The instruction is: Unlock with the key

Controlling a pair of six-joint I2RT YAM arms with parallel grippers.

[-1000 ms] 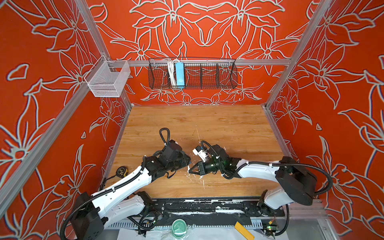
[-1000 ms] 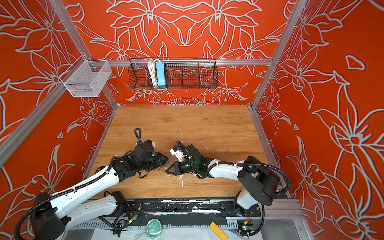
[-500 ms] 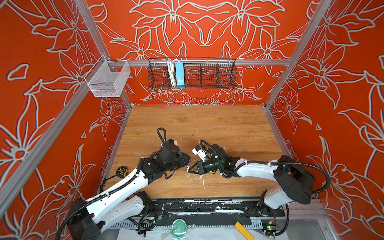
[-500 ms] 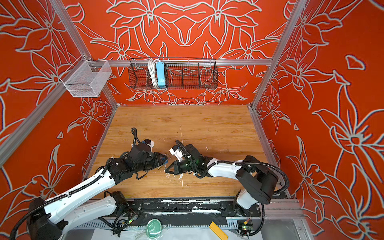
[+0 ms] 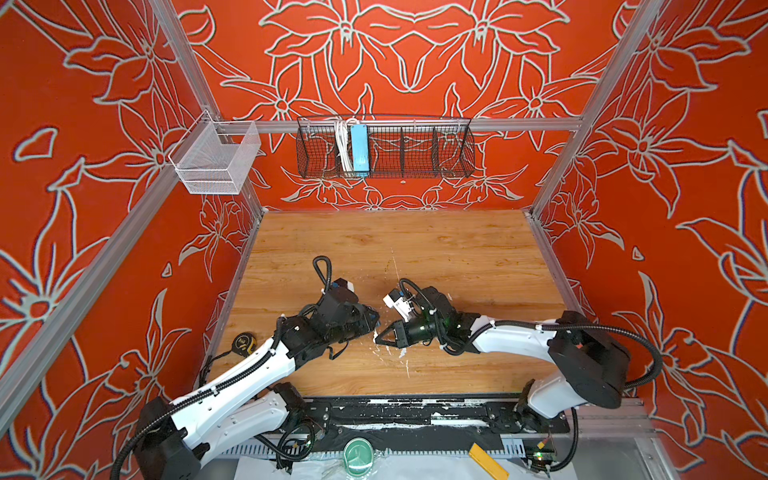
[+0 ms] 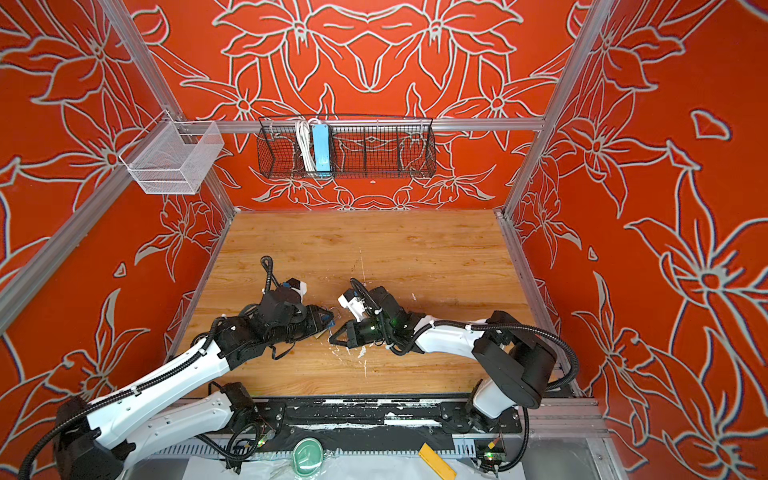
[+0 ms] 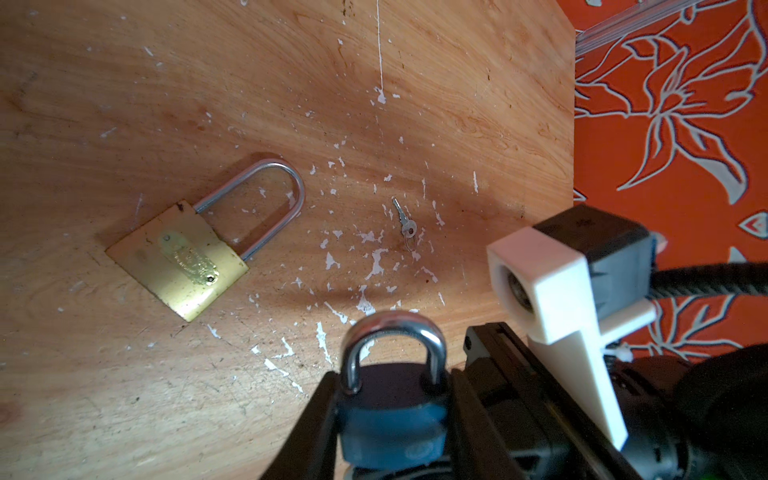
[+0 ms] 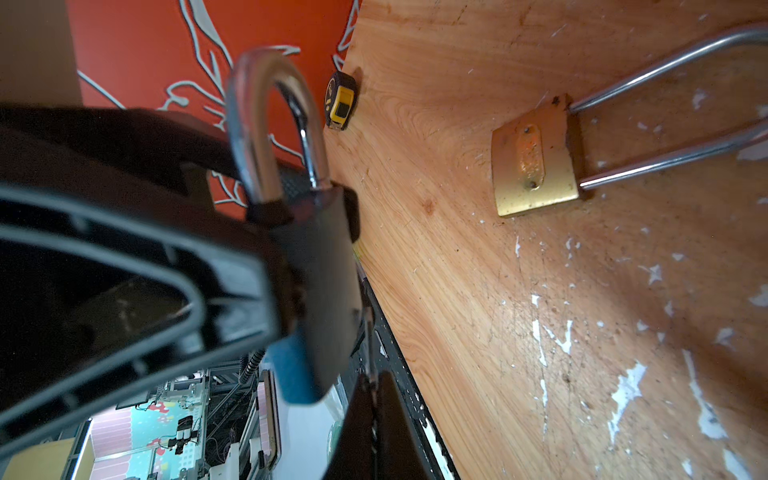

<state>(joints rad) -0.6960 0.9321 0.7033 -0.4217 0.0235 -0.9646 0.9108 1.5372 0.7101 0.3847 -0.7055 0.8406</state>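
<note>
The left gripper clamps the dark, blue-ended padlock by its body, with the shackle pointing away from the wrist. Facing it, the right gripper is pinched tight on a thin key that reaches the padlock's blue end; whether it sits in the keyhole cannot be told. On the wooden table below lie a brass padlock and, apart from it, a second key.

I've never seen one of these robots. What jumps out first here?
Loud orange floral walls surround a wooden table. Near its front, the left gripper clamps a dark padlock with a blue base, and the shut right gripper sits right at that base. A brass padlock and a tiny key lie apart on the wood.
</note>
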